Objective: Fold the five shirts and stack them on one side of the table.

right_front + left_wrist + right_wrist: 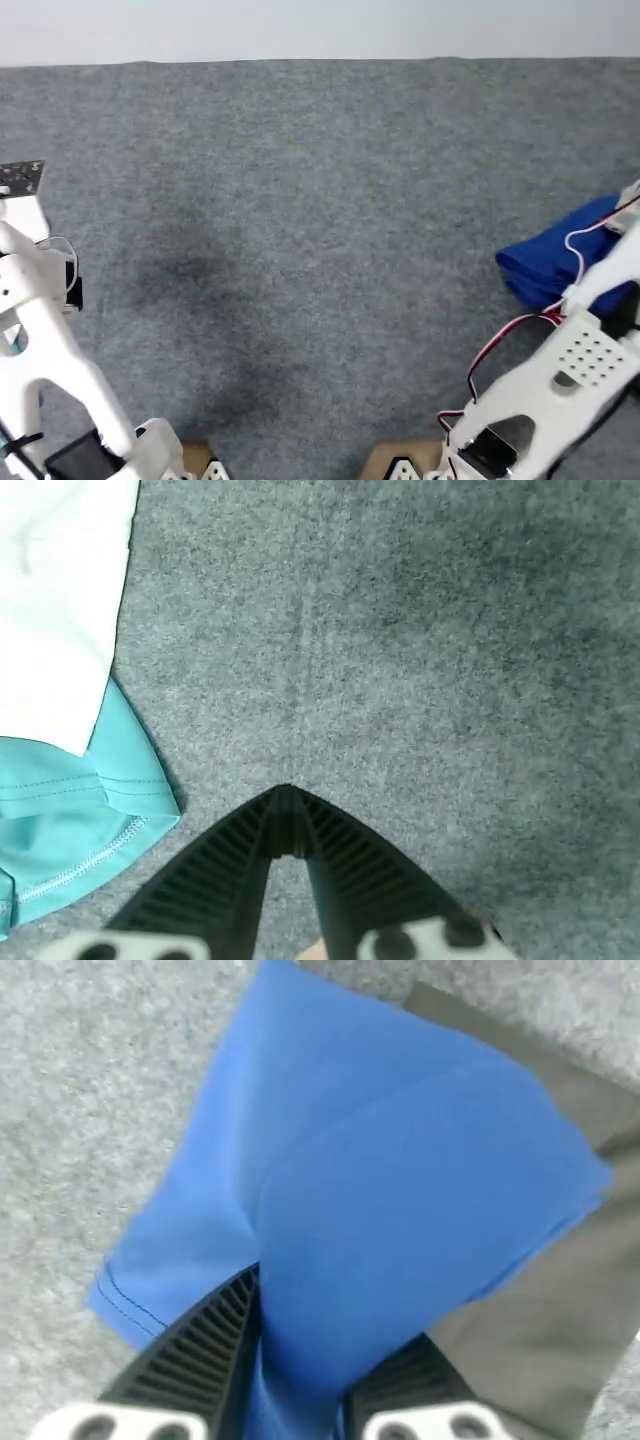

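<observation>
Blue shirt point(400, 1160) fabric is pinched between the 2 fingers of the right gripper point(275, 1300). It lies at the right edge of the grey felt table point(320, 200), over a grey-brown shirt point(560, 1290). The hold likely serves to lay it on the stack at the right side. The left gripper point(287, 792) hangs empty, tips together, near a white shirt point(55, 610) that overlaps a teal shirt point(70, 820). Every garment is cut off at a frame edge, so whether any is folded cannot be told.

Left gripper point(287, 808) closed, right gripper point(295, 1345) clamped.
</observation>
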You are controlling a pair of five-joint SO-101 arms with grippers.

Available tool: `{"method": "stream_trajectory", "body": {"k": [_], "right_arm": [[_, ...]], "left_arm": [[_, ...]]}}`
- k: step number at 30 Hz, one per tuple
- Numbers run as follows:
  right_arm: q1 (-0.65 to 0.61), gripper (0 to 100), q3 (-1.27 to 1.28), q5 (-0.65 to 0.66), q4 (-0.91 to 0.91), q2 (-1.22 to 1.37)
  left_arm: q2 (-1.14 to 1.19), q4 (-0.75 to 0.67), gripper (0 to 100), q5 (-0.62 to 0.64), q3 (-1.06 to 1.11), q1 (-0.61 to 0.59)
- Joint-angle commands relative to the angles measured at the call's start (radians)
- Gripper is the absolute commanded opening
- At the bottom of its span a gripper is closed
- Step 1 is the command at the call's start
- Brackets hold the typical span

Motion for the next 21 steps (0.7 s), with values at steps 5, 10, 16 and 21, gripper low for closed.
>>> {"method": "stream_trajectory", "body": {"k": [5,10,16,21], "right_arm": [[0.041,0.9,-0.009,0.054,0.028,-0.108],[0.019,0.9,-0.009,0.054,0.033,-0.156],[-0.058,0.9,-0.009,0.046,0.033,-0.202],[-0.102,0.9,-0.009,0.028,0.035,-0.245]], "left_arm": [[-0.034,0.023,0,0.009,-0.008,0.003],[-0.034,0.023,0,0.009,-0.008,0.003],[-0.034,0.023,0,0.009,-0.008,0.003],[-0.034,0.023,0,0.009,-0.008,0.002]]}}
